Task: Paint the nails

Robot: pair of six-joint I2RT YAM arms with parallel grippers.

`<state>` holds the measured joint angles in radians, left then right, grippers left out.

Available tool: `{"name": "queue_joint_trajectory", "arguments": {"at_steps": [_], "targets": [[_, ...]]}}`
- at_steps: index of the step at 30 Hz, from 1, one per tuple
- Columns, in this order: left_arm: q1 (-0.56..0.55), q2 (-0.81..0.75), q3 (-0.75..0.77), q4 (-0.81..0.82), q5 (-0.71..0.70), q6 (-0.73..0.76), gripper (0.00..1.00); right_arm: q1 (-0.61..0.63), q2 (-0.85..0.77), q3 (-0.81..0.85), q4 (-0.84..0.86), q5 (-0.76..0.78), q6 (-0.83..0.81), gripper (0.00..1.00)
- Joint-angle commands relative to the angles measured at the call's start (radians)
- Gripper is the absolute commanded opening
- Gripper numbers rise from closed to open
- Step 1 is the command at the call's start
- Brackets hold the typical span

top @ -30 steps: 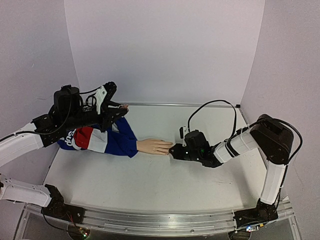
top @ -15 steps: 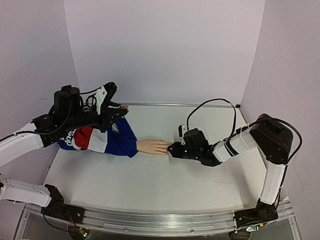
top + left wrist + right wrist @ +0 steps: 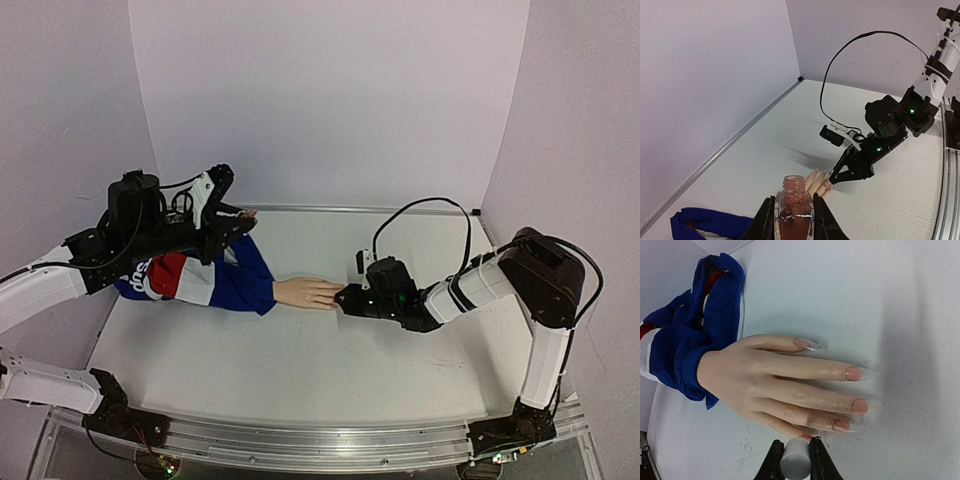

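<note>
The mannequin hand point(image 3: 308, 292) lies palm down near the middle of the white tabletop point(image 3: 300, 370), its digits pointing toward the right of the frame and its wrist tucked into a rumpled blue, red and white sleeve point(image 3: 215, 280) at centre left. In the right wrist view the nails point(image 3: 853, 373) sit at the right end of the spread digits; four show a peachy-pink colour with long clear tips, and one at the upper digit has a wet-looking gloss. The right arm's fingers point(image 3: 774, 465) are at the bottom centre of that view, closed narrowly on a small grey-white cap point(image 3: 795, 460) that hangs just beside the tip of the lowest digit, where a speck of redder colour shows at the cap's edge. Whether a brush touches that nail cannot be told, since the cap hides it. At the upper left of the top view the left arm is raised above the sleeve; its fingers point(image 3: 766, 225) clamp a small glass bottle point(image 3: 794, 200) upright, the neck open and uncapped, reddish-pink polish inside. A black cable point(image 3: 420, 215) loops above the right wrist.
</note>
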<state>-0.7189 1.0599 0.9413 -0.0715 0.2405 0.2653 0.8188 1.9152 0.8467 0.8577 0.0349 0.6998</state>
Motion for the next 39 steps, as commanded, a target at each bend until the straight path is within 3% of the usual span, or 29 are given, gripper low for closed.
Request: {"name": "queue_joint_trajectory", "arguments": {"at_steps": [1, 39], "targets": [[0.003, -0.004, 0.012, 0.033, 0.013, 0.015, 0.0, -0.001, -0.003, 0.012, 0.001, 0.016, -0.005, 0.0], [0.003, -0.003, 0.011, 0.029, 0.016, 0.014, 0.0, 0.0, 0.021, 0.032, -0.007, 0.035, 0.003, 0.0]]}}
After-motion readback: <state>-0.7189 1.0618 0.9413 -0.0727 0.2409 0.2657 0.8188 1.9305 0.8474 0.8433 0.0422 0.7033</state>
